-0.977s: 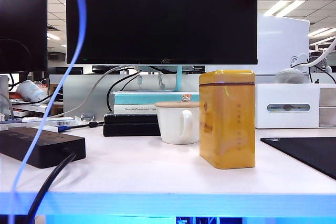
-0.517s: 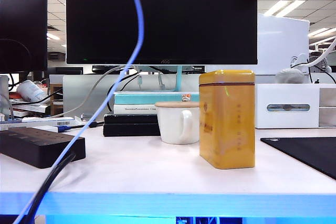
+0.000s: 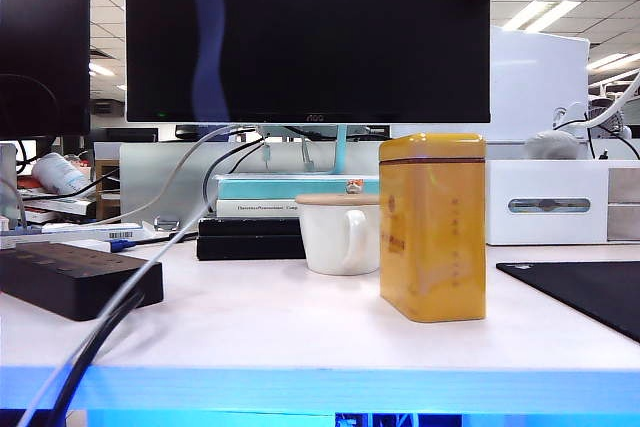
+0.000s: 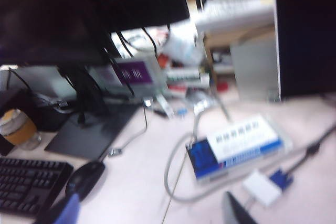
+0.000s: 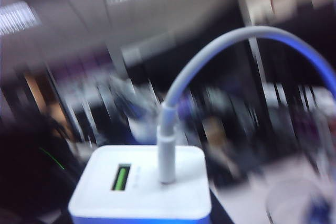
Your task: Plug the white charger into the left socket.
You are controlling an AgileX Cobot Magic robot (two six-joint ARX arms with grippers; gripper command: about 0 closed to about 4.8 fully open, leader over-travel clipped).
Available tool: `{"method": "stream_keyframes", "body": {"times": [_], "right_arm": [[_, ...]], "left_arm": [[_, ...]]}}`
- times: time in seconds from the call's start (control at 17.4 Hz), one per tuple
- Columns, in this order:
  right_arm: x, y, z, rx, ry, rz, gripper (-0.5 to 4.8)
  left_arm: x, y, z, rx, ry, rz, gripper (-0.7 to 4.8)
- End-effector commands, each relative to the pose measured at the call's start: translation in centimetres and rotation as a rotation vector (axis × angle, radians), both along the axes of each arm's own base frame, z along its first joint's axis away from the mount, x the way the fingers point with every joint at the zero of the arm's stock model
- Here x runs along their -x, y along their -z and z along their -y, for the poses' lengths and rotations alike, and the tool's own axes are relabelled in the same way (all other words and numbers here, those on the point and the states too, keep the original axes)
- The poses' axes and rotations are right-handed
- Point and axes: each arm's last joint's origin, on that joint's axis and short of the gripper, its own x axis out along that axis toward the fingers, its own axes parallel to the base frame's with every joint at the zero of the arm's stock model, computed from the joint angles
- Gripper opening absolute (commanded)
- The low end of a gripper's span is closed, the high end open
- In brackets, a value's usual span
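Observation:
The white charger (image 5: 142,187) fills the near part of the right wrist view, its green-lit slot and plugged-in white cable (image 5: 210,56) facing the camera. My right gripper (image 5: 140,220) is shut on it, high in the air, with its fingers mostly hidden by the block. In the exterior view only the blurred cable (image 3: 210,37) shows, hanging across the monitor. The black power strip (image 3: 70,282) lies at the table's left edge; I see it nearly edge-on, so the left socket cannot be made out. My left gripper (image 4: 152,214) is open over bare desk, with nothing between its fingertips (image 4: 65,211).
A yellow tin (image 3: 432,227) and a white mug (image 3: 338,234) stand mid-table before the monitor (image 3: 310,32). A black mat (image 3: 590,292) lies at the right. The left wrist view shows a keyboard (image 4: 26,182), a mouse (image 4: 84,177), a blue-white box (image 4: 236,145) and a small white adapter (image 4: 261,187).
The hanging cable has swung right across the monitor and is now blurred. Its lower run has shifted toward the power strip's cord. Nothing on the table moved.

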Motion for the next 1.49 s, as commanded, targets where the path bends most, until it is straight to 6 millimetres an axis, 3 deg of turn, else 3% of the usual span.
{"method": "stream_keyframes", "body": {"times": [0.06,0.34,0.4,0.52,0.92,1.15,1.49], "right_arm": [[-1.4,2.5,-1.9,0.063,0.001,-0.025,2.08],[-3.6,7.7,-4.6,0.191,0.010,-0.025,2.07],[-4.0,9.1,-5.2,0.228,0.010,-0.020,2.07],[-4.5,11.2,-6.1,0.299,0.024,-0.004,2.07],[-4.7,17.4,-9.2,0.451,0.087,-0.007,2.07],[-5.4,21.3,-10.0,0.502,0.101,-0.047,2.07],[-5.9,23.4,-10.6,0.453,0.131,-0.010,2.06]], "left_arm": [[1.2,-1.4,-0.4,0.035,-0.009,0.098,3.60],[3.0,-3.0,-1.0,0.025,-0.033,0.198,1.91],[3.6,-3.4,-1.3,0.025,-0.065,0.227,1.18],[4.7,-4.0,-1.6,0.036,-0.072,0.270,0.32],[5.8,-4.4,-2.0,0.047,-0.075,0.303,0.22],[5.8,-4.4,-2.0,0.047,-0.075,0.303,0.23],[6.0,-4.4,-2.0,0.043,-0.075,0.299,0.26]]}}
